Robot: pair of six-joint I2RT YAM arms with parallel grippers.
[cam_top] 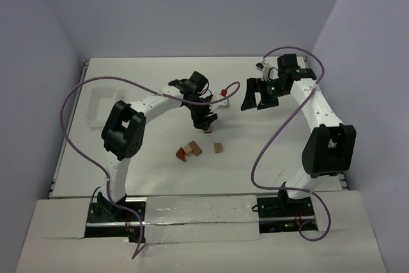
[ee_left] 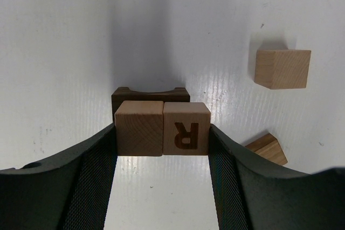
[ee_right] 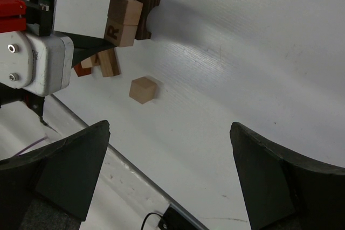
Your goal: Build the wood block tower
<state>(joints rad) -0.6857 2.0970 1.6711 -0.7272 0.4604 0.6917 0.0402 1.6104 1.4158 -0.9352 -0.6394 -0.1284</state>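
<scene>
My left gripper (ee_left: 163, 133) is shut on two tan cubes held side by side, a plain cube (ee_left: 139, 127) and a cube marked R (ee_left: 186, 127). Right behind them stands a dark brown arch block (ee_left: 150, 94); the cubes sit against its top, and whether they press on it is unclear. From above, the left gripper (cam_top: 206, 121) is mid-table. A loose tan cube (cam_top: 218, 148) and a small cluster of tan and reddish pieces (cam_top: 190, 151) lie nearer the arms. A rectangular brown block lies beside the right finger. My right gripper (ee_right: 170, 129) hangs open and empty, high at the back right.
A small red-tipped white part belongs to the left gripper. A pale shallow tray (cam_top: 99, 103) lies at the back left. Purple cables loop off both arms. The table's metal edge rail (ee_right: 108, 149) runs below the right gripper.
</scene>
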